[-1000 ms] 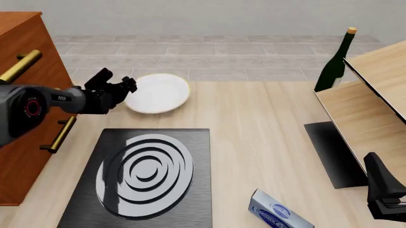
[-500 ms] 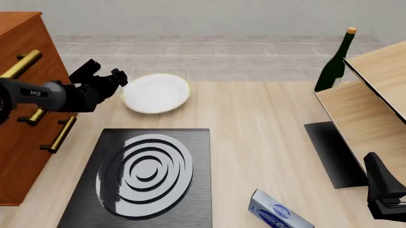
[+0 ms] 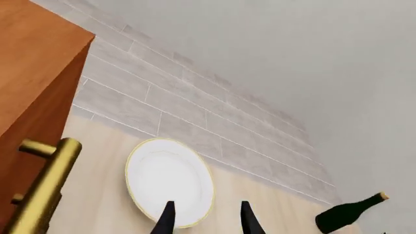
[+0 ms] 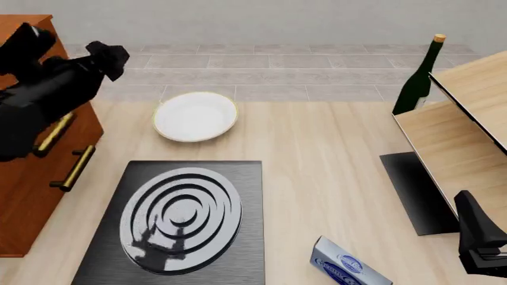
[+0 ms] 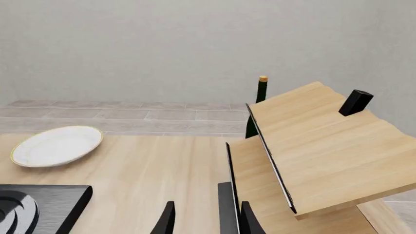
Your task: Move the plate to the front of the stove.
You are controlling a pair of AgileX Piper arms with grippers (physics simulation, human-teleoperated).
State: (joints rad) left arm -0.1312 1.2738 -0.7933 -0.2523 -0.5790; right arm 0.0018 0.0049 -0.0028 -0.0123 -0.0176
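Note:
The white plate (image 4: 196, 116) with its thin gold rim lies flat on the table, just beyond the far edge of the black stove (image 4: 182, 219) with its ringed silver burner. My left gripper (image 4: 103, 58) hangs high above the table to the plate's left, beside the cabinet. It is open and holds nothing. In the left wrist view the plate (image 3: 169, 180) shows beyond the spread fingertips (image 3: 167, 220). My right gripper (image 5: 208, 222) stays low at the near right, open and empty. From there the plate (image 5: 57, 145) and a stove corner (image 5: 39, 204) show far off.
An orange wooden cabinet (image 4: 32, 178) with gold handles (image 4: 73, 166) stands along the left. A green bottle (image 4: 418, 74) stands at the back right beside a wooden shelf unit (image 4: 459, 136), with a black mat (image 4: 416, 193) under it. A blue-and-silver box (image 4: 345, 264) lies near the front.
My left arm has risen and pulled back to the left, away from the plate's left edge. The plate stays where it lay. The right arm has not moved.

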